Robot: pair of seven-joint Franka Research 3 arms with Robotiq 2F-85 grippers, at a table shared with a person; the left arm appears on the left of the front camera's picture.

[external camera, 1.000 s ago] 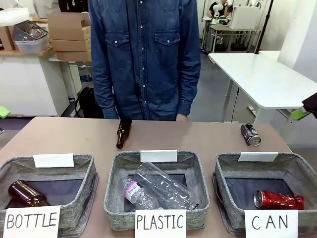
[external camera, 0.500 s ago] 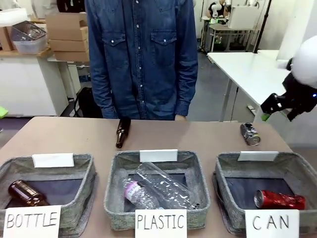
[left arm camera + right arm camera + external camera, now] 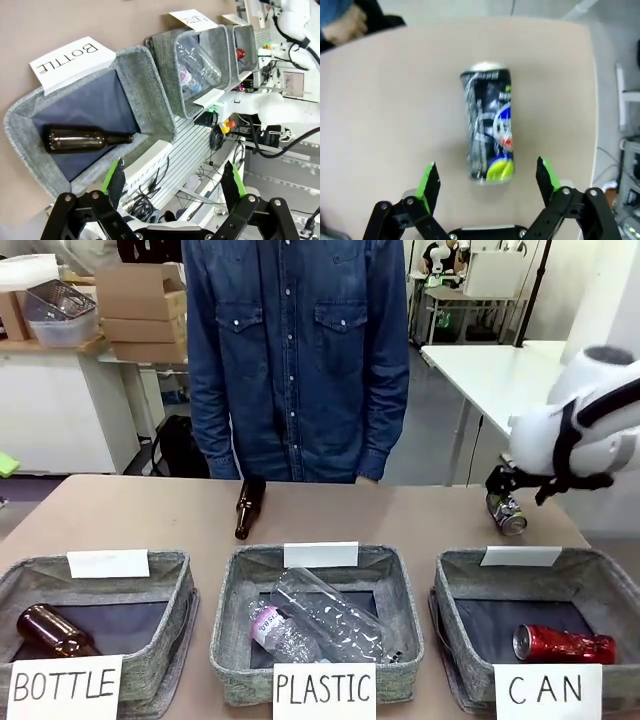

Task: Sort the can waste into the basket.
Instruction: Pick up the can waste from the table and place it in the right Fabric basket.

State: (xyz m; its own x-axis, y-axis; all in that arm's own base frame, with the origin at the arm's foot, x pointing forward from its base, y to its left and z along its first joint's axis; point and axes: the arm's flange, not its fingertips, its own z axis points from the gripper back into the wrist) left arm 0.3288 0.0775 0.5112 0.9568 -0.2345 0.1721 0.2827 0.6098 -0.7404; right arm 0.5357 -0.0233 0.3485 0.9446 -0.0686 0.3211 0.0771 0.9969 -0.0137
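A dark grey-black can (image 3: 507, 512) lies on its side on the table at the far right, behind the CAN basket (image 3: 610, 582). In the right wrist view this can (image 3: 487, 125) lies lengthways in front of my right gripper (image 3: 486, 169), which hovers open over its near end without touching it. From the front, the white right arm (image 3: 575, 435) reaches in from the right, above the can. A red can (image 3: 563, 643) lies inside the CAN basket. My left gripper (image 3: 174, 170) is open and holds nothing, off the table's left near the BOTTLE basket (image 3: 160, 95).
A brown glass bottle (image 3: 248, 506) lies on the table at the far middle. Another brown bottle (image 3: 55, 632) rests in the BOTTLE basket (image 3: 160, 570), and clear plastic bottles (image 3: 320, 625) in the PLASTIC basket (image 3: 400, 585). A person in a denim shirt (image 3: 295, 360) stands at the far edge.
My right arm has swung in from the right edge and come down to the left, over the dark can. The cans and bottles have not moved.
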